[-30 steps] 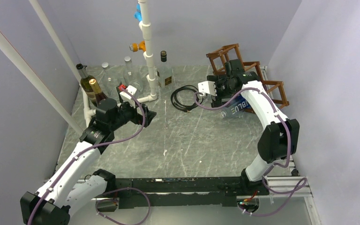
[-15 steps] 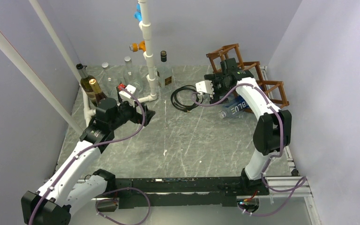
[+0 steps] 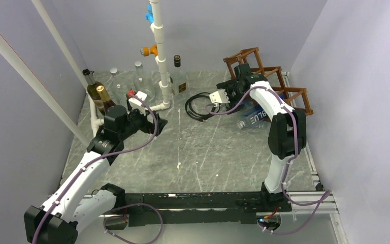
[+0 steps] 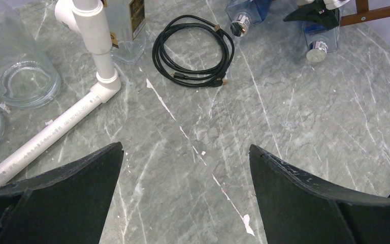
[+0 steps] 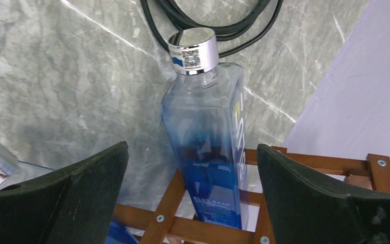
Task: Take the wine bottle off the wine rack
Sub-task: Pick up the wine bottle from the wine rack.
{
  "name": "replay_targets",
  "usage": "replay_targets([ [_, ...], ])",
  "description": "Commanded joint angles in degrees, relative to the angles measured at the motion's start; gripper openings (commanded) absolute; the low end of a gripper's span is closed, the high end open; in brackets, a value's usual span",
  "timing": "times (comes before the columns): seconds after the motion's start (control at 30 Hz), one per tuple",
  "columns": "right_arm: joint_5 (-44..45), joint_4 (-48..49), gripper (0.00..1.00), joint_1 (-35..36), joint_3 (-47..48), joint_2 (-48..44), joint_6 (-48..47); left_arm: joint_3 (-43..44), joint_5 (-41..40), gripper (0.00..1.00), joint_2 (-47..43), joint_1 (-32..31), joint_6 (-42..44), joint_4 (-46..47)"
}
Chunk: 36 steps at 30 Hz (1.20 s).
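Right pincer (image 5: 191, 147) being held apart over wine bottle (image 5: 208, 127) in wine rack (image 5: 325, 163); left pincer (image 4: 185, 146), apart, above table (image 4: 294, 117).

Soft, even light falls from above. The bench (image 3: 203, 147) is bright and its veins stay sharp in every view. Shadows are faint, only a blurred grey patch at the left of my right wrist view. My jaws fill the lower corners as near-black shapes with little detail. The blue bottle (image 5: 208, 147) carries pale glare streaks, and its cap (image 5: 192, 51) glints.
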Motion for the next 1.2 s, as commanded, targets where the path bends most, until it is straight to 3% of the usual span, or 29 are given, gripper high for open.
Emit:
replay_targets([
  [0.0, 0.5, 2.3, 1.00, 0.4, 2.8, 1.4, -3.2, 2.4, 0.3, 1.00, 0.0, 0.5, 1.0, 1.0],
  [0.53, 7.4, 11.6, 1.00, 0.4, 1.1, 6.7, -0.9, 2.4, 0.6, 1.00, 0.3, 1.0, 0.9, 1.1],
  [1.17, 7.5, 18.4, 0.96, 0.4, -2.0, 9.8, 0.5, 2.4, 1.2, 0.99, 0.9, 1.6, 0.8, 1.3],
])
